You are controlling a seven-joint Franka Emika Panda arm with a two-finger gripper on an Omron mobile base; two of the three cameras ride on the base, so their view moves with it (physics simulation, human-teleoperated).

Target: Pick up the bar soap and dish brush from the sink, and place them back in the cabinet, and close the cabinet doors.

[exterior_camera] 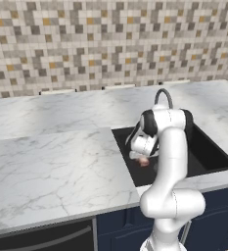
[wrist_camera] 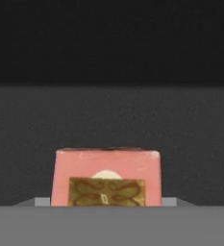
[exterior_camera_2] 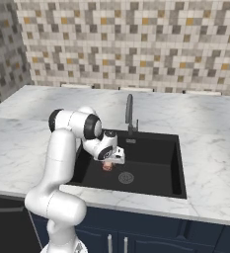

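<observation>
One small, flat, reddish-orange bar soap (wrist_camera: 106, 177) with a patterned centre patch is seen low in the black recessed sink (exterior_camera_2: 156, 153), at about nine o'clock from the round silver drain (exterior_camera_2: 126, 177). It is judged light, rigid and slippery, best taken across its short sides. Whether the fingers (exterior_camera_2: 107, 166) are clenched on it cannot be told.

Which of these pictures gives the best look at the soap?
The hand view: the soap is close and central, its patterned patch plain. In the left base view and the right base view it is a small pinkish bit under the gripper in the sink.
</observation>
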